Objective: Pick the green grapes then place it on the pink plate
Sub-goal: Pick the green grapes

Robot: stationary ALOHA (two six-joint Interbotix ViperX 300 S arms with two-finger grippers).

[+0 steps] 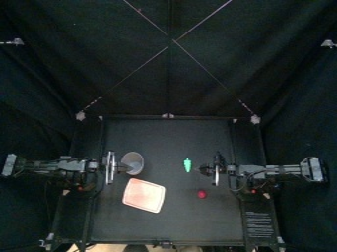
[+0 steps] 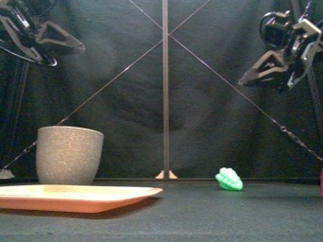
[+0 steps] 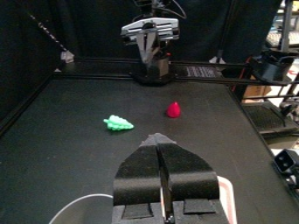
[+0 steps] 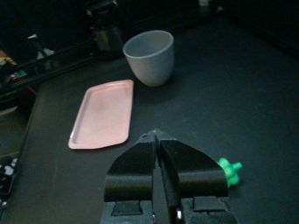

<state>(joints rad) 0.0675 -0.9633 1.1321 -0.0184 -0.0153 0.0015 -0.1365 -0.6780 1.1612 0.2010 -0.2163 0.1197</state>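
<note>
Black surface [image 1: 171, 221] fills the lower half of the top view, and nearest its front edge lies the pink tray [image 1: 145, 196], flat and bare, left of centre. Level with it, toward the right, sits a small red toy [image 1: 202, 195].

Further back stands the grey cup [image 1: 132, 162], just behind the tray. To its right, well apart from both cup and tray, are the green grapes [image 1: 188, 164], alone on open surface near the middle of the frame. In the front view they sit low and right of centre.

Both arms hang high over this row. The left gripper [image 3: 162, 144] is up at the front view's upper left, above the cup, its jaws pressed together on nothing. The right gripper [image 4: 153, 138] is at the upper right, also closed and empty, with the grapes just beside its jaws in its own wrist view. It looks the better placed for the pick.

The grapes look like a small moulded toy: light, stiff and knobbly, so I'd expect them to skid or pop out of a glancing pinch but not to crush. The best hold, I'd judge, is low across the widest part of the bunch, with the jaws opened first and brought down either side. The narrow end offers too little to grip.

Behind it all hangs the back curtain [image 1: 171, 59].
</note>
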